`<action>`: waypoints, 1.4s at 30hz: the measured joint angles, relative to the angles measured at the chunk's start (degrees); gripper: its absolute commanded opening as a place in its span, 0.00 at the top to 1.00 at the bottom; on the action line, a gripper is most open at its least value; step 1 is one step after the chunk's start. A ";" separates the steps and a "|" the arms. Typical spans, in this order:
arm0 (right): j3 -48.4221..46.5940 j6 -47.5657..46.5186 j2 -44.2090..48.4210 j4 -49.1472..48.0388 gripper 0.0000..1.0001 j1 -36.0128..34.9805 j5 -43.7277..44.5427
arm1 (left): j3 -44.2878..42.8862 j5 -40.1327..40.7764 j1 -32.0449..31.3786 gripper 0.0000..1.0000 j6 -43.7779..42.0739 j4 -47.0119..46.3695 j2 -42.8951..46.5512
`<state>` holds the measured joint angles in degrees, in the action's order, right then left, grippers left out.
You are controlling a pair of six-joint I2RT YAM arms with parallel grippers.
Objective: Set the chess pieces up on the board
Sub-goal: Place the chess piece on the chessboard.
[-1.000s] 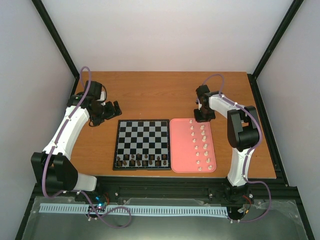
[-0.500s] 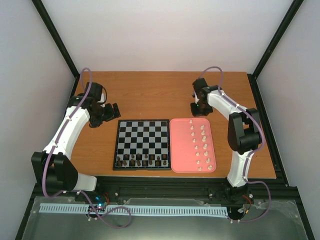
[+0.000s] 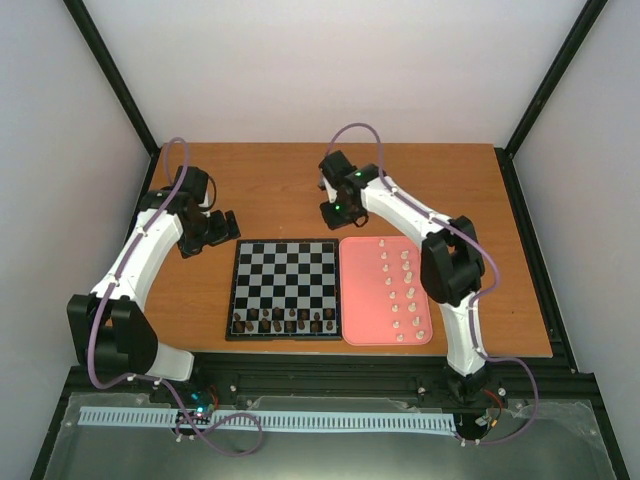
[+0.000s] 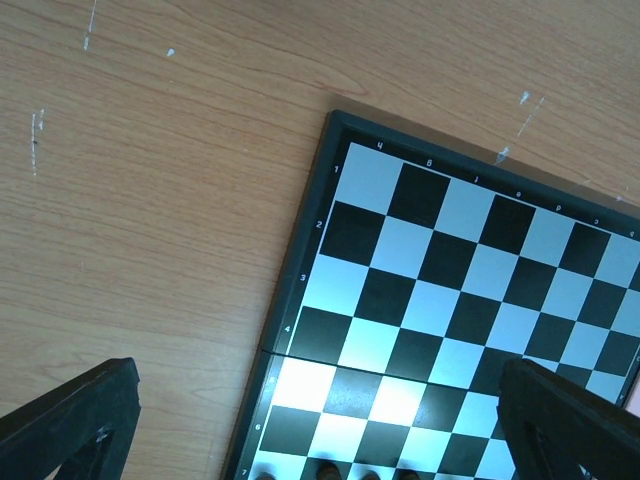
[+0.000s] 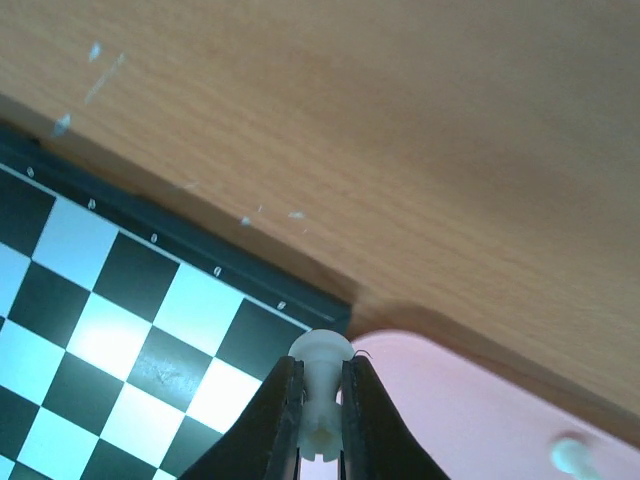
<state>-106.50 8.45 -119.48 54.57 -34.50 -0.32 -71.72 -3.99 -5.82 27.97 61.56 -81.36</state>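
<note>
- The board (image 3: 284,289) lies flat on the wooden table (image 3: 280,190), in front of the two arm bases; its black and pale grey squares are bare except along its near edge.
- Dark brown pieces (image 3: 285,320) stand in two rows along that near edge. The left wrist view catches only the tops of a few of them (image 4: 320,470), at the bottom of the picture.
- A pink tray (image 3: 360,290) sits just beside the board's right edge, the two sides almost touching.
- The white chess pieces (image 3: 403,290) stand on the half of the tray farther from the board, in two rough columns running from far to near.
- The right gripper (image 3: 335,212) hangs just beyond the board's far right corner, above the table. Its jaws are pinched closed on one white chess piece (image 5: 320,385) – the rounded base shows beyond the fingertips (image 5: 280,410), and the piece stands upright between them.
- In the right wrist view, that held piece sits over the spot where the board's far corner (image 5: 300,300) meets the tray's rounded corner (image 5: 450,390).
- The left gripper (image 3: 215,228) hovers beyond the board's far left corner, its jaws spread wide and holding nothing – its two dark fingers (image 4: 70,420) frame the board's left edge (image 4: 300,250) from above.
</note>
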 measured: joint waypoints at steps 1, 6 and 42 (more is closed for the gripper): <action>-0.13 0.07 -0.92 0.26 0.97 -0.42 -0.76 | 0.00 0.15 0.00 0.00 0.00 0.02 0.00; -0.13 0.22 -3.61 2.64 0.97 -0.85 -3.87 | 0.31 0.81 0.00 0.00 0.00 0.13 0.02; -5.97 -1.11 -12.46 6.97 0.97 -2.19 -7.82 | 1.95 0.76 0.00 0.00 -0.13 0.13 -0.02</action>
<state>-112.46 7.33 -131.94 61.54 -36.69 -8.14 -69.78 -3.22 -5.82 27.83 61.69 -81.38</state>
